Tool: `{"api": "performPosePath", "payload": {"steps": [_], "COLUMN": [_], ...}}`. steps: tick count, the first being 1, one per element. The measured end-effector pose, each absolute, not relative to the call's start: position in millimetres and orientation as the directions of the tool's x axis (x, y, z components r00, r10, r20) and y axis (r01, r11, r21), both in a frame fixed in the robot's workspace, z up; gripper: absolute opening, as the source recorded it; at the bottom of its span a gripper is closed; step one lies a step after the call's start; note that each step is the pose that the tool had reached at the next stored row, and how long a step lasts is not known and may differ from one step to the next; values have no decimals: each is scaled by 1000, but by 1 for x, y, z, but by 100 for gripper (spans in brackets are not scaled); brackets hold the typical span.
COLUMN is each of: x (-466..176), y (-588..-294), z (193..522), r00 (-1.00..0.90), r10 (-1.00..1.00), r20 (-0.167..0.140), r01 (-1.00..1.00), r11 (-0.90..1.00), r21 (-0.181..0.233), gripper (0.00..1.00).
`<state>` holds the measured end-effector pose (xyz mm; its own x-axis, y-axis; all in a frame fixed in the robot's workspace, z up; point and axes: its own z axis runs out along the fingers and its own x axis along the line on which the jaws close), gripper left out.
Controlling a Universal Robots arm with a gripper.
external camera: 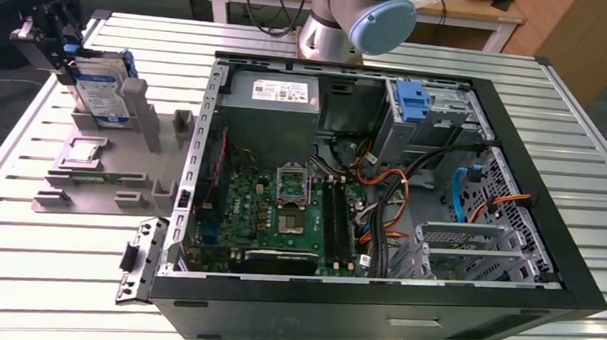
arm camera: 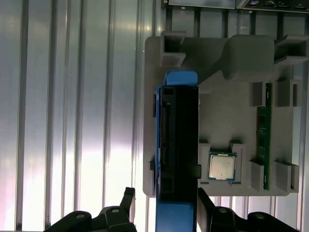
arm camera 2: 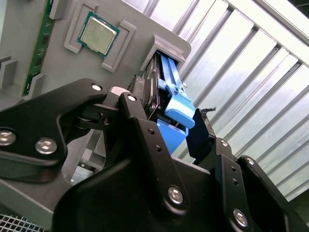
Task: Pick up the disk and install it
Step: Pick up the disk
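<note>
Exterior view: one disk (external camera: 102,93) stands on edge in a slot of one grey fixture (external camera: 127,157), at the view's far left on the slatted table (external camera: 28,265). One gripper (external camera: 52,44) sits at the disk's upper end. The same fixture carries one square chip (external camera: 83,153) lying flat in a pocket, and one green memory stick (external camera: 100,177) near its front edge. One open case (external camera: 380,306) lies just beside the fixture, on the view's right, with one blue bracket (external camera: 416,106) at its far side. The arm (external camera: 358,21) rises behind the case.

First wrist view: the disk (arm camera: 178,145) appears edge-on, its blue rail along one side, seated in the fixture (arm camera: 227,125). Two fingers (arm camera: 128,195) flank it. One lies close against the disk, the other stands apart from it with table showing between, so the gripper is released, astride the disk and not clamping it. The chip (arm camera: 222,166) lies just beside the disk.

Second wrist view: the gripper (arm camera 2: 169,113) brackets the disk's blue rail (arm camera 2: 171,82).
</note>
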<state>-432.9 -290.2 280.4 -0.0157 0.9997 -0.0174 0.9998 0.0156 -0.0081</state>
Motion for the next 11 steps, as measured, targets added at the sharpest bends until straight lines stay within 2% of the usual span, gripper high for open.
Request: {"api": "performPosePath", "payload": {"steps": [5,11], "x": [-433,-433], "y": [-290,-290], "z": [283,283], "r00": [-16,-16], "r10": [1000,1000], "r20": [-18,-18], "r01": [1000,1000], "r11": [16,16], "r21": [9,9], "gripper": [60,60]}}
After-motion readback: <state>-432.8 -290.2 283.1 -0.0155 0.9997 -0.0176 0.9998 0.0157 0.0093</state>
